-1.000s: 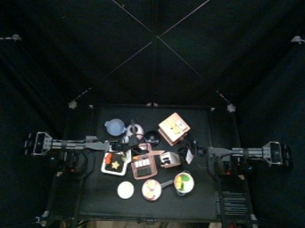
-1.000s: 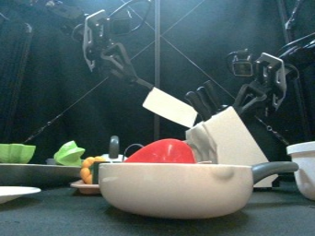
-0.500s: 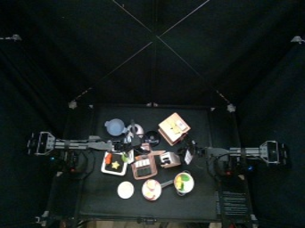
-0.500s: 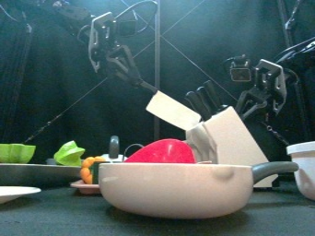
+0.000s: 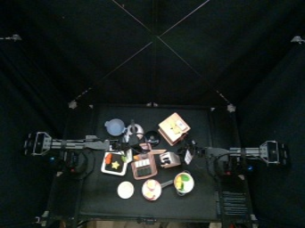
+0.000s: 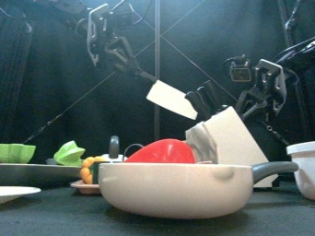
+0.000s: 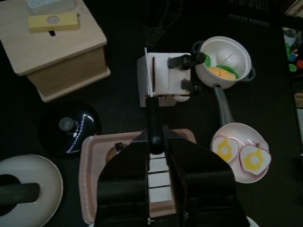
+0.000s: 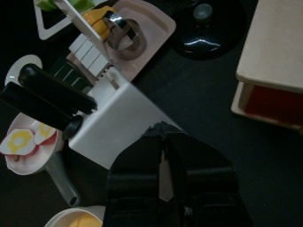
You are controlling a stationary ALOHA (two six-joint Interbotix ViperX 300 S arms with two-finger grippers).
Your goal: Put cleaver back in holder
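The cleaver (image 6: 171, 99) hangs in the air with its broad pale blade tilted down toward the white knife holder (image 6: 237, 138). My left gripper (image 6: 127, 66) is shut on its black handle, up and to the left of the holder. From the left wrist, the cleaver (image 7: 151, 120) shows edge-on between the jaws, pointing at the holder (image 7: 166, 75). Black knife handles (image 8: 48, 93) stick out of the holder (image 8: 119, 120). My right gripper (image 8: 166, 142) is closed on the holder's near edge, on its right side in the front view.
A white pan (image 6: 172, 184) with a red vegetable (image 6: 163, 152) stands close at the front. Green items (image 6: 15, 152) lie at the left and a white cup (image 6: 304, 166) at the right. A wooden box (image 7: 53, 44), a pink tray (image 7: 106, 160) and an egg plate (image 7: 243, 151) surround the holder.
The left arm has lifted the cleaver a little; its blade now sits higher above the holder. The right gripper has sunk a little; the holder has stayed put.
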